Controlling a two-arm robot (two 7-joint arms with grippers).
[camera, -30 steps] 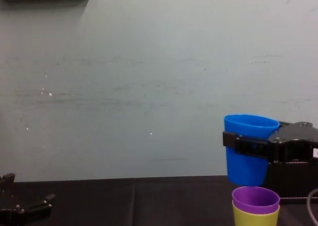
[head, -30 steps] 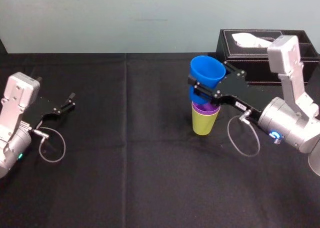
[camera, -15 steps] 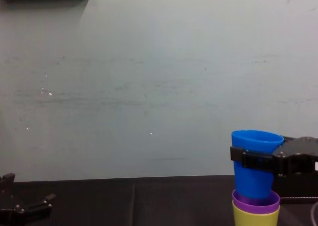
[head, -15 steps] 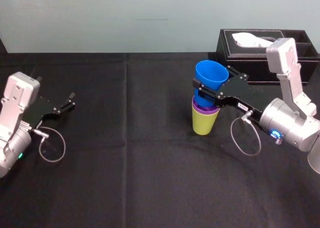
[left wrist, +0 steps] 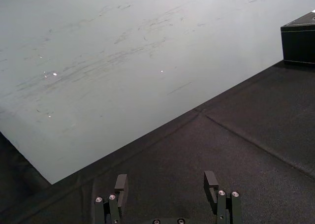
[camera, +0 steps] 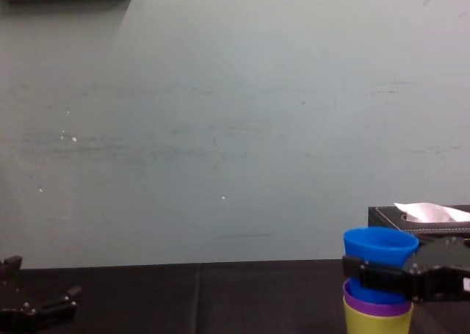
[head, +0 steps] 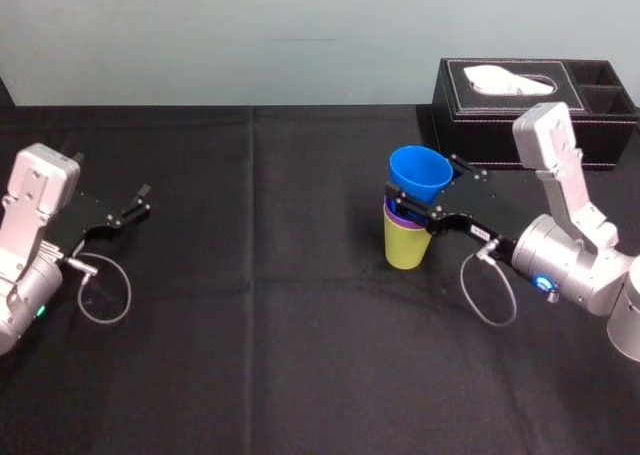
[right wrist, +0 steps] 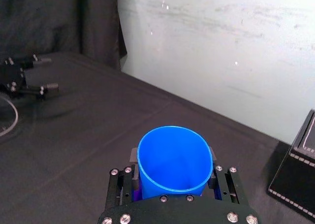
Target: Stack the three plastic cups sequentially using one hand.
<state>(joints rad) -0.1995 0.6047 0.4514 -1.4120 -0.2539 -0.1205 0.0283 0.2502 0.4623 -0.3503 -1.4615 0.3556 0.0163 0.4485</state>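
Black-clothed table [head: 300,355], pale wall behind. Three smooth tapered cups, one of each colour, stand nested right of centre. The green cup [head: 408,247] is at the bottom, the purple cup [head: 397,217] shows only its rim, and the blue cup [head: 420,173] sits on top. Right gripper [head: 425,187] clamps the blue cup's sides. Left gripper [head: 143,200] is parked far left, fingers apart, empty. One tissue box [head: 520,105] stands behind.

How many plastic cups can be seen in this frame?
3, nested in one stack: lime-green cup at the bottom on the black cloth, purple cup inside it, blue cup on top, held by the right gripper; left gripper parked far left. No others seem hidden.
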